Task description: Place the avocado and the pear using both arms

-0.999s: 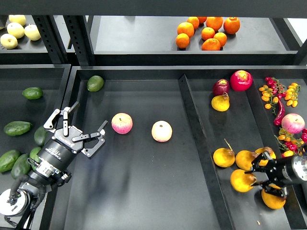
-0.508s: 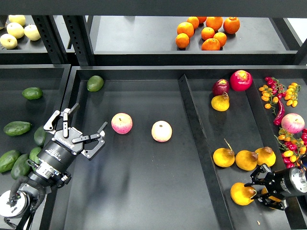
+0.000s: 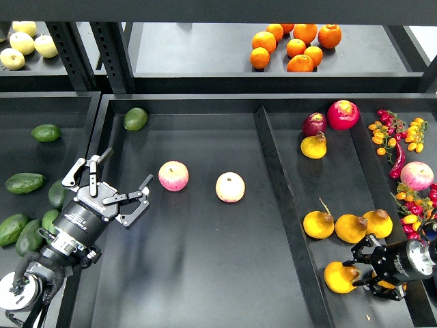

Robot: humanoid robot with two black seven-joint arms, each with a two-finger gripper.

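Note:
My left gripper (image 3: 124, 175) is open and empty, over the left edge of the middle tray (image 3: 198, 273). Dark green avocados lie in the left bin, among them an elongated one (image 3: 25, 182) left of the gripper and apart from it. My right gripper (image 3: 367, 272) is open and low in the right tray. A yellow-orange pear (image 3: 339, 277) lies against its left side, and part of another pear (image 3: 388, 284) shows between its fingers. Three more pears (image 3: 351, 229) lie just behind it.
A lighter green avocado (image 3: 135, 118) and two pink-yellow apples (image 3: 173, 175) (image 3: 230, 186) lie in the middle tray. A further pear (image 3: 313, 146) and red fruit (image 3: 343, 114) lie in the right tray; chillies and small tomatoes (image 3: 399, 147) lie in another tray further right. A divider (image 3: 280, 205) separates the trays. Oranges (image 3: 293, 46) sit on the back shelf.
My right gripper has moved down toward the tray's front edge. The pear at its left has shifted forward with it. The left arm has not moved.

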